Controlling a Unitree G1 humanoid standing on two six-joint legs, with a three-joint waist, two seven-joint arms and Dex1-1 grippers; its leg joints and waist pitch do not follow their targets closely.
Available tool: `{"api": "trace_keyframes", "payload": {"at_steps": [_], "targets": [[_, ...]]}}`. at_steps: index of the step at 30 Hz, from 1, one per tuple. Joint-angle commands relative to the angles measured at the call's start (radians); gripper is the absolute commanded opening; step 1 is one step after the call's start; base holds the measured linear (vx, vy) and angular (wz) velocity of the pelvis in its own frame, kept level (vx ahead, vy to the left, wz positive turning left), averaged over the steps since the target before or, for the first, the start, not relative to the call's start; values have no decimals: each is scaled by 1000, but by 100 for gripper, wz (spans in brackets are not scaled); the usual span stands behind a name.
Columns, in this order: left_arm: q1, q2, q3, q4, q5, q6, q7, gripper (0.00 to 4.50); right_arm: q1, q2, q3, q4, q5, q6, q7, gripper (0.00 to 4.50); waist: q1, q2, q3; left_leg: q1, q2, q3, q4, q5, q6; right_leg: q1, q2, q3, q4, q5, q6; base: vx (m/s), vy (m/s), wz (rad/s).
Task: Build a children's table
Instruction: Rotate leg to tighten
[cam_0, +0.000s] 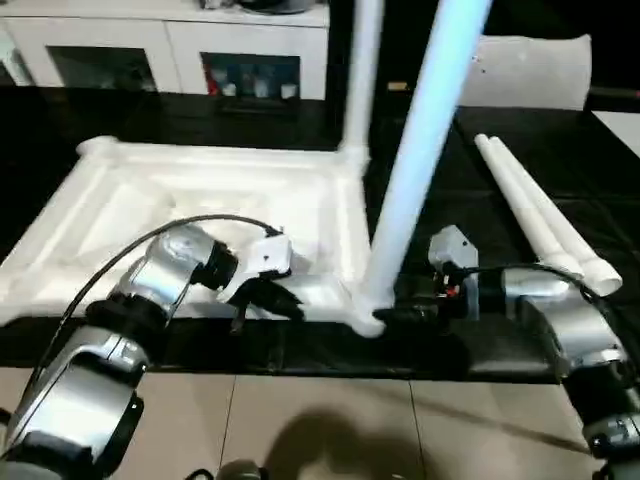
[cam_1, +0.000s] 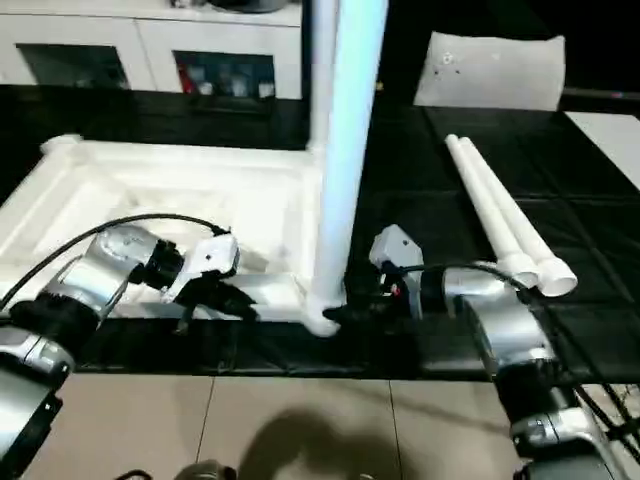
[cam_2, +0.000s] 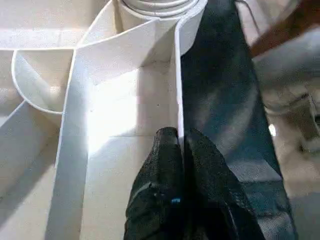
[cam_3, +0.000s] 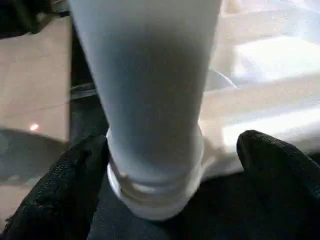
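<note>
Overhead, the ribbed white tabletop lies underside-up on the black mat; two smooth tapered legs stand in its right-hand corner sockets, two spare legs lie side by side. Left wrist: the left gripper is clenched on the tabletop's thin rim. Right wrist: the right gripper is spread wide, its pads flanking the near leg's base.

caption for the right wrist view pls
Open fingers flank the base of an upright table leg seated in the tabletop corner.

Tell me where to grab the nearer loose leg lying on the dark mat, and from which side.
Take the nearer loose leg mid-shaft from above, fingers straddling its round width. It lies flat against the second loose leg, so a side approach is likely blocked. The right tool, open, is closest.
</note>
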Motion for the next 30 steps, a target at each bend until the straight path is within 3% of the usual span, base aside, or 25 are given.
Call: {"api": "trace_keyframes", "payload": {"at_steps": [1, 3, 5, 16, 24, 25, 27, 30], "targets": [[-39, -19, -38, -9, 11, -53, -68, 0, -30, -6, 22, 33, -19, -19, 39, 415, -4, -2, -77, 13, 29, 0, -55, -126, 74, 62, -70, 56, -66, -9, -251, 0, 0, 0], [-41, -20, -39, -5, 13, -56, -71, 0, -33, -5, 24, 37, -20, -22, 44, 415, -2, -3, -78, 12, 29, 0, -54, -124, 75, 63, -70, 56, -63, 6, -256, 0, 0, 0], [-50, -24, -44, 13, 18, -78, -77, 0, -41, -4, 39, 43, -17, -24, 74, 377, -2, -3, -78, 12, 27, 1, -53, -127, 78, 63, -69, 55, -65, 4, -254, 0, 0, 0], [-70, -36, -42, 65, 24, -124, -84, 0, -45, 13, 52, 61, -10, -38, 106, 291, 2, -3, -78, 12, 28, 0, -54, -128, 77, 63, -70, 55, -65, -4, -253, 0, 0, 0], [-70, -36, -42, 65, 24, -124, -84, 0, -44, 13, 52, 61, -9, -38, 106, 287, 3, -2, -80, 12, 29, -1, -54, -122, 78, 63, -70, 54, -63, 2, -255, 0, 0, 0], [-58, -54, 0, 48, 4, -51, -1, 0, 7, 57, 17, 3, 31, 44, 20, 280, 3, 11, -79, 13, 29, -2, -54, -123, 75, 62, -69, 55, -62, 9, -259, 0, 0, 0], [-34, -92, 71, 0, -40, 86, 136, 0, 78, 143, -37, -64, 56, 129, -169, 274, 0, 7, -77, 15, 36, -5, -59, -126, 61, 61, -72, 57, -60, 15, -262, 0, 0, 0], [1, -140, 119, -78, -57, 211, 282, 0, 113, 255, -80, -67, 37, 155, -389, 272, -9, 4, -75, 16, 30, -6, -64, -150, 27, 60, -75, 54, -70, -62, -243, 0, 0, 0]]}}
